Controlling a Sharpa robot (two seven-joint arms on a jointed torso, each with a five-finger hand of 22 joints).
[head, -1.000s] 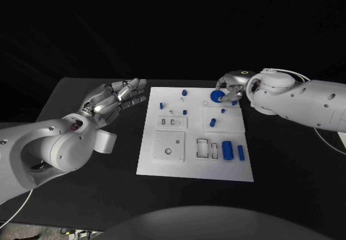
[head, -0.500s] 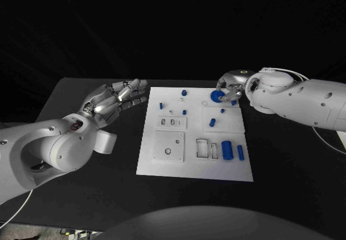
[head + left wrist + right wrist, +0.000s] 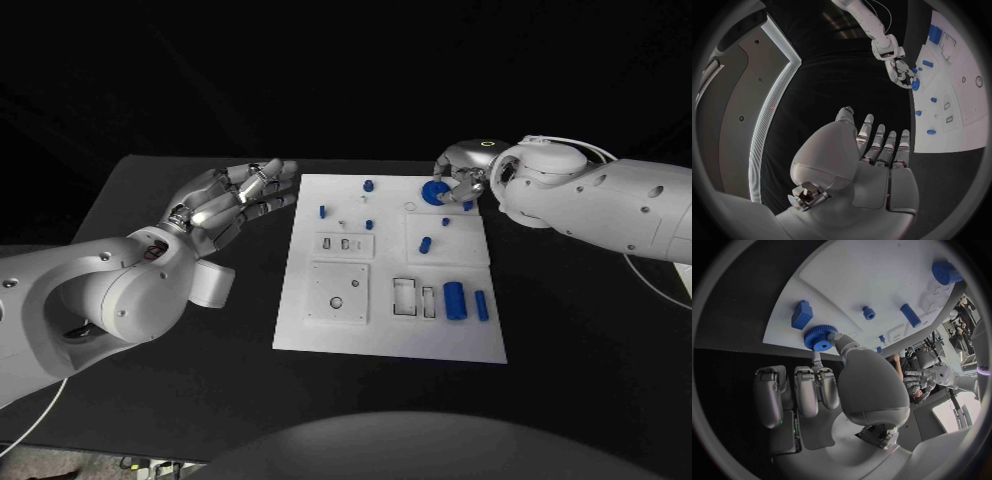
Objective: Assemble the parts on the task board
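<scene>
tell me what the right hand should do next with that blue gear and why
Probably lift the blue gear slightly clear of the task board. The right hand pinches it at the board's far right corner, where it seems to touch the surface. The left hand hovers open off the board's left edge, so it likely won't help.

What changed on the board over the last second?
Almost nothing. The right hand still pinches the blue gear at the far right of the task board, without lifting it. The left hand stays open beside the board. Other parts unmoved.
</scene>
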